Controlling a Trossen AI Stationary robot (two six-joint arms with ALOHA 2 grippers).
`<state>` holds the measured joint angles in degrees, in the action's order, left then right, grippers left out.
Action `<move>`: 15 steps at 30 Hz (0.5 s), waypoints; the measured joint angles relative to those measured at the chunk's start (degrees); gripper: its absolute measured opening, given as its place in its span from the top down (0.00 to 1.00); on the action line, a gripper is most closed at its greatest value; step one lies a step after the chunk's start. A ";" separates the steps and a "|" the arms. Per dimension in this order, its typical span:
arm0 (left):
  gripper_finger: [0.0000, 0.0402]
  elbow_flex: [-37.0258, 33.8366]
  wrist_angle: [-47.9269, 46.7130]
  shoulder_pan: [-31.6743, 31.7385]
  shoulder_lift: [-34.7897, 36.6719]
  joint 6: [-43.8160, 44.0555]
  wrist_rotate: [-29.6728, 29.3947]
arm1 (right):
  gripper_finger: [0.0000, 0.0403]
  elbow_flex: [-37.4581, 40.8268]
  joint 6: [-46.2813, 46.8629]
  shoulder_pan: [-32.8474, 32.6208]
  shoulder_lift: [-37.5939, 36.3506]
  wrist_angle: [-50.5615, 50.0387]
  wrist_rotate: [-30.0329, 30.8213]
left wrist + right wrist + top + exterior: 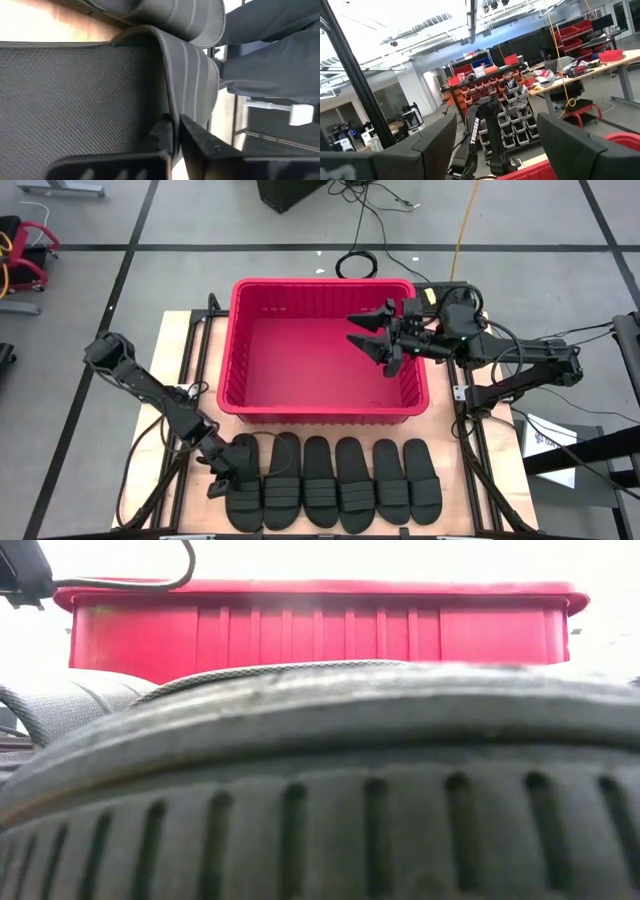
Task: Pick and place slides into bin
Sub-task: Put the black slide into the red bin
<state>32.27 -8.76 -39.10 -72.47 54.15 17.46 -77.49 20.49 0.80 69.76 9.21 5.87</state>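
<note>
Several black slides (340,480) lie side by side, soles down, along the table's near edge; one fills the low view (320,790). My left gripper (228,470) is shut on the leftmost slide (245,485). The red bin (240,350) stands behind the row, also seen in the low view (320,630). My right gripper (375,338) hovers open above the bin's right half, its fingers (435,145) holding nothing. My left gripper (175,127) pinches the ribbed strap's edge (176,112) of the leftmost slide. One finger (161,134) is under the strap over the textured footbed; the other (200,142) is on the strap's outer face. It comes slanting down from the far left. The slide lies in its row.
The bin's near wall (320,412) stands close behind the slides' far ends. Dark frame rails (470,450) run along the table's sides. Shelves and workbenches (520,85) fill the room beyond.
</note>
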 joint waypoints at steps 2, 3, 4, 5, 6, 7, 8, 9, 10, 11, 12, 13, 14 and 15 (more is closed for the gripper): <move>0.98 0.00 0.17 0.50 0.00 0.21 1.41 | 0.34 0.00 -0.15 0.00 0.00 0.00 0.04; 0.97 0.00 0.25 0.62 0.00 0.28 1.86 | 0.34 0.00 -0.17 0.00 0.00 0.02 0.13; 0.97 0.00 0.25 0.62 0.02 0.30 2.18 | 0.34 0.00 -0.19 0.00 0.00 0.02 0.17; 0.96 0.00 0.22 0.60 0.02 0.18 2.63 | 0.34 0.00 -0.20 0.00 0.00 0.02 0.20; 0.96 0.00 0.21 0.60 0.02 0.05 3.27 | 0.34 0.00 -0.20 0.00 0.00 0.00 0.21; 0.97 0.00 0.23 0.60 0.02 -0.04 3.77 | 0.34 0.00 -0.20 0.00 0.00 0.00 0.22; 0.98 0.00 0.21 0.60 0.02 -0.07 4.18 | 0.34 0.00 -0.17 0.00 0.00 0.00 0.24; 0.99 0.00 0.19 0.60 0.02 -0.06 4.75 | 0.34 0.00 -0.17 0.00 0.00 0.00 0.24; 0.99 0.00 0.20 0.60 0.02 -0.05 5.44 | 0.34 0.00 -0.17 0.00 0.00 0.00 0.26; 0.99 0.00 0.21 0.60 0.02 -0.01 6.22 | 0.34 0.00 -0.17 0.00 0.00 0.00 0.24; 0.98 0.00 0.23 0.58 0.06 0.05 7.03 | 0.34 0.00 -0.17 0.00 0.00 0.00 0.26; 0.98 0.00 0.41 0.57 0.13 0.22 7.83 | 0.34 0.00 -0.17 0.00 0.00 0.00 0.26; 0.98 0.00 1.03 0.57 0.28 0.30 8.50 | 0.34 0.00 -0.17 0.00 0.00 0.00 0.26; 0.99 0.00 1.95 0.57 0.56 0.39 9.16 | 0.34 0.00 -0.17 0.00 0.00 0.00 0.27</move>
<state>32.27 -6.81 -38.52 -71.91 54.54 26.62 -77.49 20.32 0.80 69.76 9.21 6.14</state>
